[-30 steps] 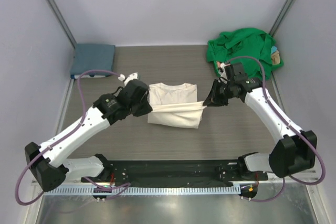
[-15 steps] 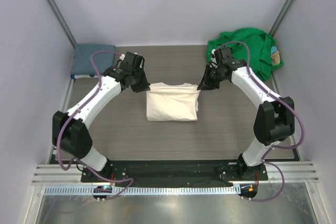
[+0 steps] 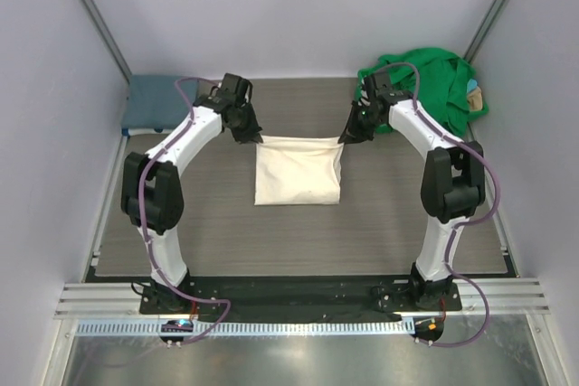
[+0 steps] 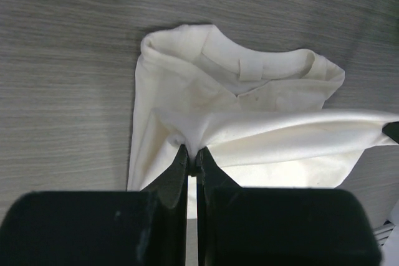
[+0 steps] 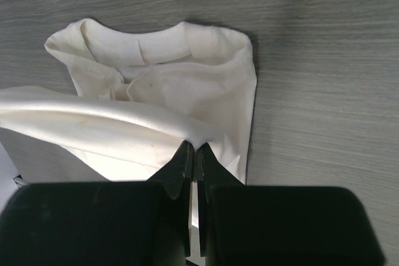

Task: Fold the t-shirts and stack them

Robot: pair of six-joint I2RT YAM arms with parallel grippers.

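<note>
The left claw (image 3: 257, 136) and right claw (image 3: 345, 138) each clamp a lifted corner of the cream t-shirt (image 3: 298, 176), which lies centrally on the table (image 3: 181, 214), nearer its far edge. Best to lower both together, with the edge taut and the corners matched.

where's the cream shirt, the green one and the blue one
cream shirt (image 3: 298, 176): top view, middle of the cloth
green shirt (image 3: 441, 79): top view, middle of the heap
blue shirt (image 3: 158, 101): top view, its middle

Table (image 3: 398, 223): centre t-shirt (image 3: 298, 174) lies mid-table. Left gripper (image 3: 252, 136) at its far-left corner, right gripper (image 3: 349, 137) at its far-right corner. Folded t-shirt (image 3: 161, 101): far-left table corner. T-shirt heap (image 3: 425, 79): far-right corner.
</note>
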